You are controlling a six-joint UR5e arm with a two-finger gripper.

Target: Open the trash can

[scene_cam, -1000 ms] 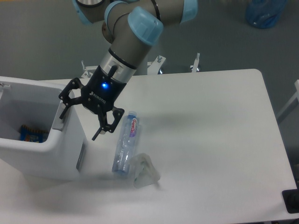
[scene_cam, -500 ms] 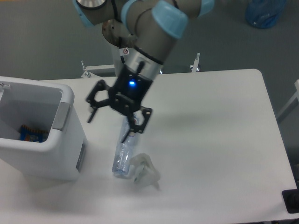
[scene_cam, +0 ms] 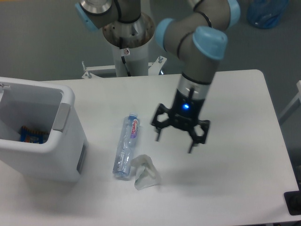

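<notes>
The trash can [scene_cam: 66, 155] is a big white boxy bin at the left edge of the table, with a grey push tab [scene_cam: 61, 117] on its right rim. Its top is open and the hollow inside shows, with a blue and orange item [scene_cam: 29, 134] lying at the bottom. My gripper [scene_cam: 174, 139] hangs open over the middle of the table, well to the right of the bin and holding nothing. Its black fingers [scene_cam: 193, 141] point down toward the tabletop.
A clear plastic bottle [scene_cam: 126, 146] lies on its side between the bin and my gripper. A crumpled clear plastic piece [scene_cam: 145, 173] sits just below the bottle. The table's right edge [scene_cam: 277, 136] runs down the right side of the view.
My gripper has swung from the bin's right rim across the bottle to the middle of the table, staying open. The bin's top stays open and the bottle has not moved.
</notes>
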